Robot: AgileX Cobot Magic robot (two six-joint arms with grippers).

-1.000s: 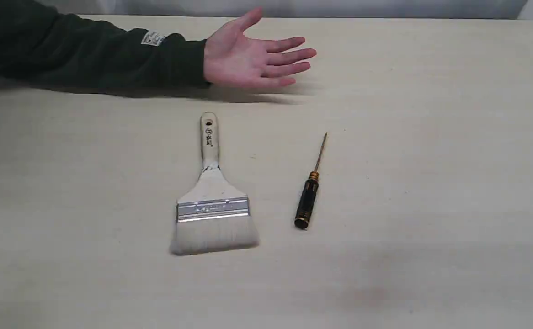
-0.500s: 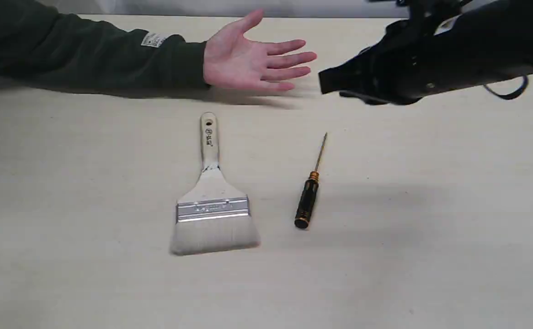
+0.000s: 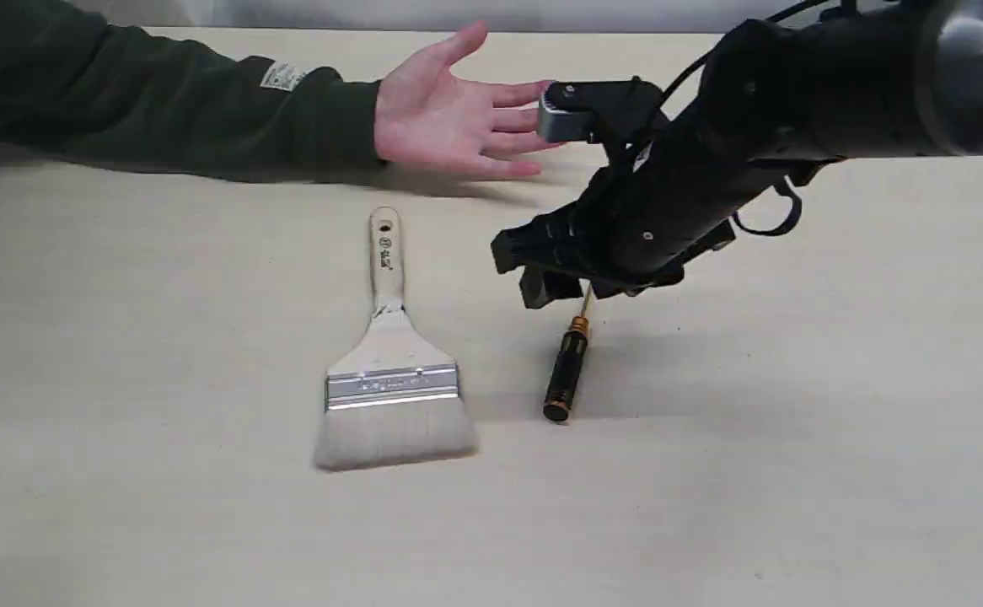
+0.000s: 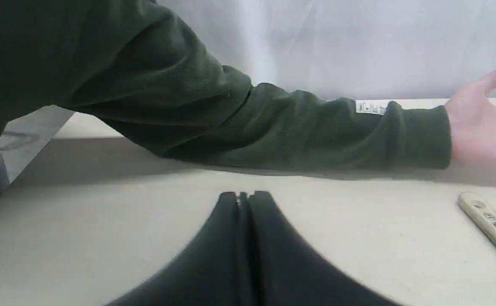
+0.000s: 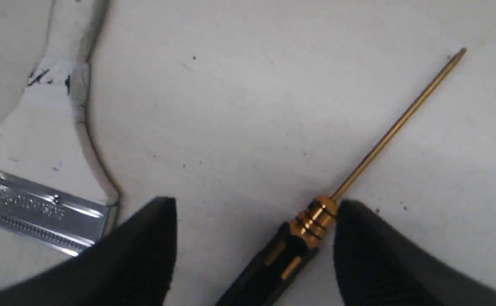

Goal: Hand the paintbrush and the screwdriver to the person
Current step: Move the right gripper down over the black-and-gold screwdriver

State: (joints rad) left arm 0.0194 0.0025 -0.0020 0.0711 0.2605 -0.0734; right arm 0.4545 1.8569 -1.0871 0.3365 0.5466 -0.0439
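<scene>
With the right pincer [image 5: 256,206] spread above the screwdriver [image 5: 316,216], its round handle could be rolled away if touched on one side first.

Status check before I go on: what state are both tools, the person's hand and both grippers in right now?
paintbrush: flat on the table, not gripped.
screwdriver: flat on the table, not gripped, handle between the right fingers.
person's hand: open, palm showing, empty.
right gripper: open, low over the screwdriver.
left gripper: shut, holding nothing.
</scene>
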